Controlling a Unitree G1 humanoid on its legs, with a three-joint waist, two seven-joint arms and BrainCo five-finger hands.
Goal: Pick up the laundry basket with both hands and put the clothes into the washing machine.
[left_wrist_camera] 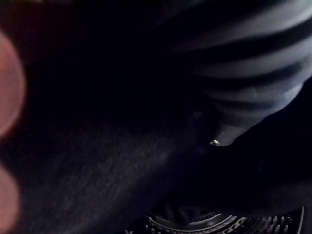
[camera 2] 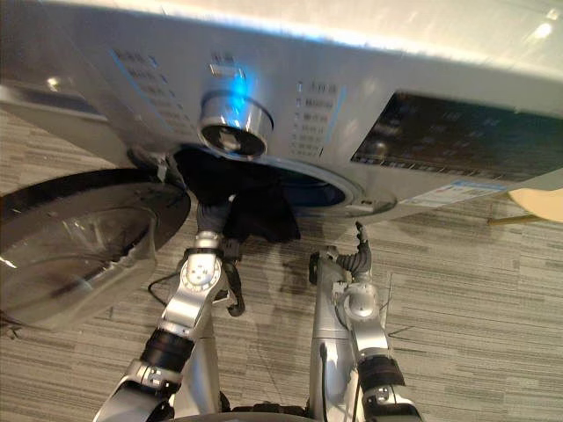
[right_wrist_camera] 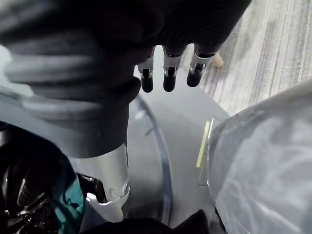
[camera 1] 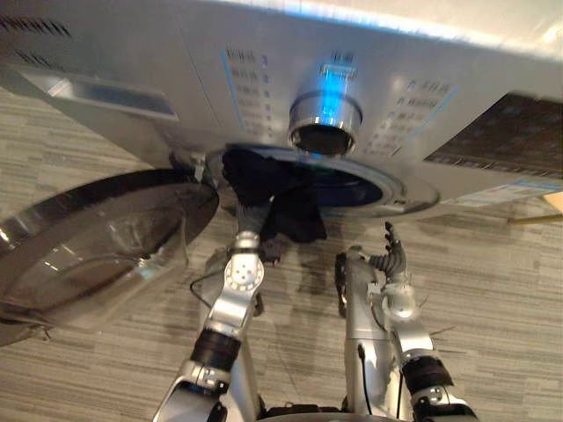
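Grey striped floor. The washing machine [camera 1: 369, 79] is open. 1 dark garment [camera 1: 286, 207] hangs half out of its opening, so loading seems unfinished. The left hand [left_wrist_camera: 253, 73] is buried in the cloth, gripping it. The right hand [camera 1: 391, 253] is just below the opening, fingers relaxed and empty.

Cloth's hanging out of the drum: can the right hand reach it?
Probably yes: the right hand hangs beside the dark garment, nothing between them; the open door is off on the left.

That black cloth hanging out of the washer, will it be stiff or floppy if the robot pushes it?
Probably floppy: the black cloth droops in folds over the rim of the washing machine. Pushed, it would likely bunch up rather than slide as one piece. It could slip back out, since part of it hangs outside.
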